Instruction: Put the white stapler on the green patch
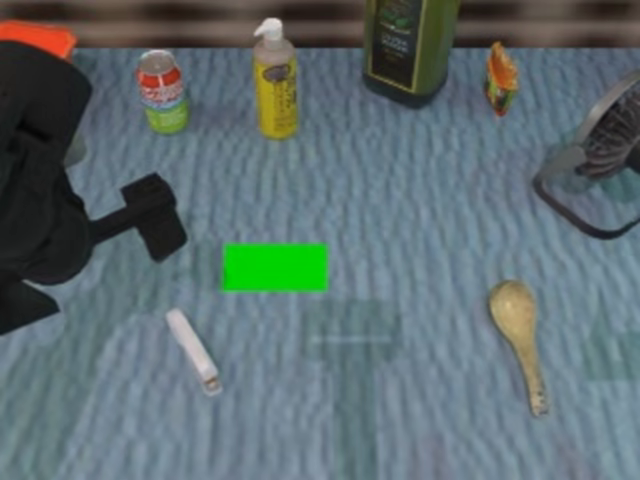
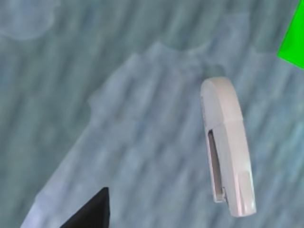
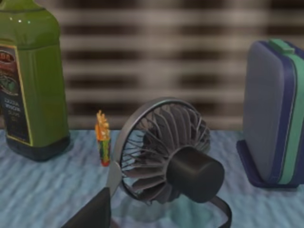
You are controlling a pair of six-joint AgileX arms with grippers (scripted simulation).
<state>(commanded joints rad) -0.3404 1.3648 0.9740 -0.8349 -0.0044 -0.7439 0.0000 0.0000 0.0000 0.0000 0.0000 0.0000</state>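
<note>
The white stapler [image 1: 193, 351] lies flat on the cloth at the front left, its metal tip toward the front edge. In the left wrist view the stapler [image 2: 227, 145] is apart from the one dark finger [image 2: 91, 212] that shows. The green patch [image 1: 275, 267] is flat on the cloth just behind and right of the stapler, and only a corner of the patch [image 2: 293, 40] shows in the wrist view. My left gripper [image 1: 158, 218] hovers open and empty, left of the patch and behind the stapler. My right gripper is outside the top view, and one of its fingers [image 3: 92, 211] shows in front of the fan.
Along the back stand a soda can [image 1: 163, 92], a yellow pump bottle [image 1: 276, 85], a dark green bottle [image 1: 408, 45] and a small orange packet [image 1: 501, 78]. A grey fan [image 1: 600, 165] is at the right edge, and a beige spoon [image 1: 520, 335] at the front right.
</note>
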